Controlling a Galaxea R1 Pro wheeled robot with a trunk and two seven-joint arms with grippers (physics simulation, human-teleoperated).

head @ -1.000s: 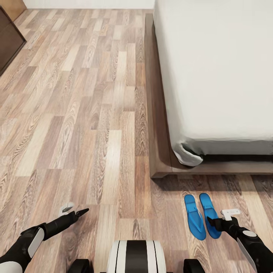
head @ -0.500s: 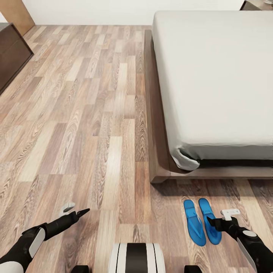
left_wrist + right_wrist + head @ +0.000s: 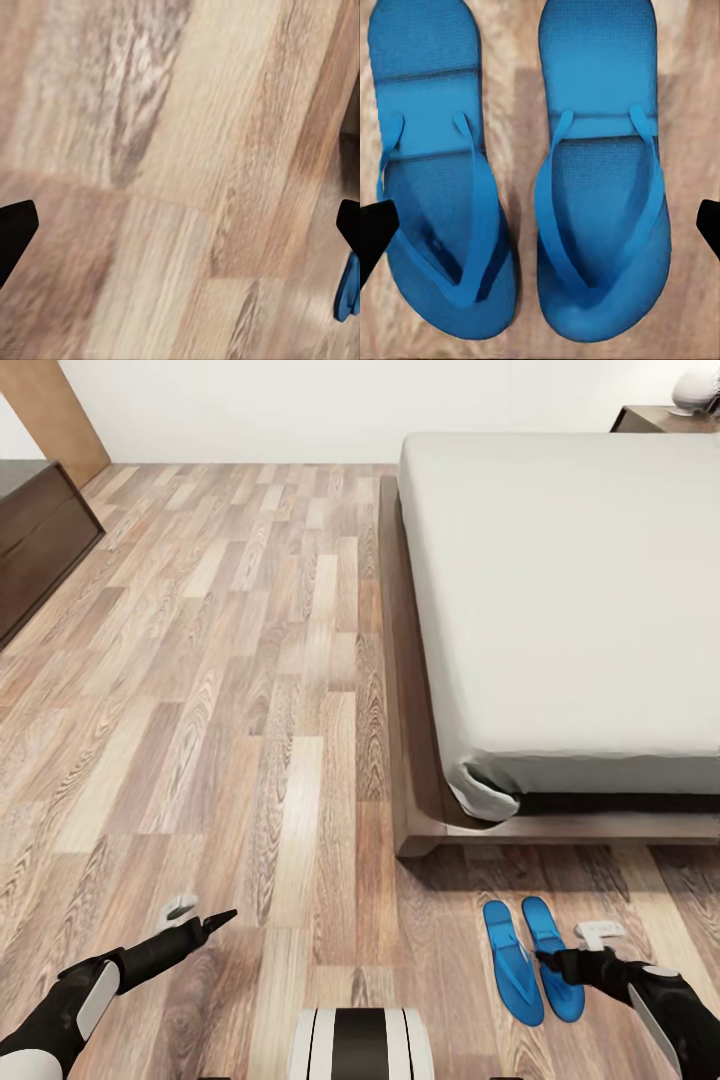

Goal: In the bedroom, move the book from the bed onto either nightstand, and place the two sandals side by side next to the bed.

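Below, the two blue flip-flops [image 3: 533,958] lay side by side on the plank floor [image 3: 220,690] near the bed's [image 3: 560,590] foot. The right gripper [image 3: 580,950] hovered over them with jaws open; the left gripper [image 3: 195,918] hung apart, jaws also spread.

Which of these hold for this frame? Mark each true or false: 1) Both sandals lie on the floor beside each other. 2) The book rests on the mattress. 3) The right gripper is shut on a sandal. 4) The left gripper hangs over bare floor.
1) True: the two sandals lie side by side on the floor near the bed frame's corner.
2) False: the visible mattress is bare.
3) False: the right gripper is open above the sandals, gripping neither.
4) True: the left gripper is open over the planks.
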